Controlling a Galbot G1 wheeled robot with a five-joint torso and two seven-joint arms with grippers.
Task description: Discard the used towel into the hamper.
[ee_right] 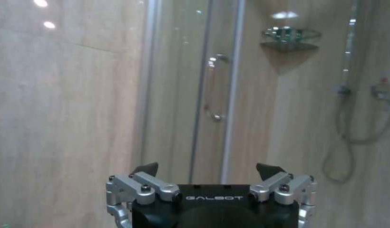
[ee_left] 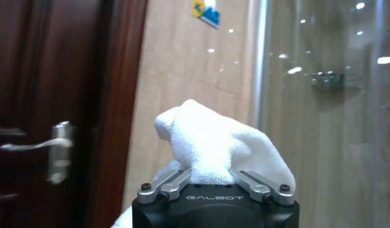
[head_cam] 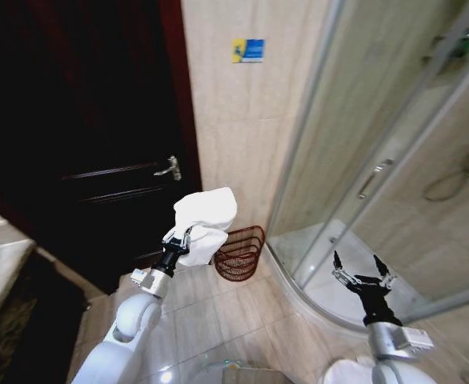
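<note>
Towel (head_cam: 205, 222) clamped in left gripper (head_cam: 180, 238) jaws (hamper (head_cam: 240, 253) just beyond).

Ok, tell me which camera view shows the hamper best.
The head view: the hamper stands on the floor against the tiled wall, just beyond the towel held in the left gripper. Both wrist views look above it, at wall and shower glass.

Towel (head_cam: 205, 220): white, crumpled, bunched upward, clamped in left gripper (head_cam: 183, 238), held in air beside hamper.
Hamper (head_cam: 240, 253): reddish-brown open-weave basket, round, upright on tiled floor against wall, near shower corner.
</note>
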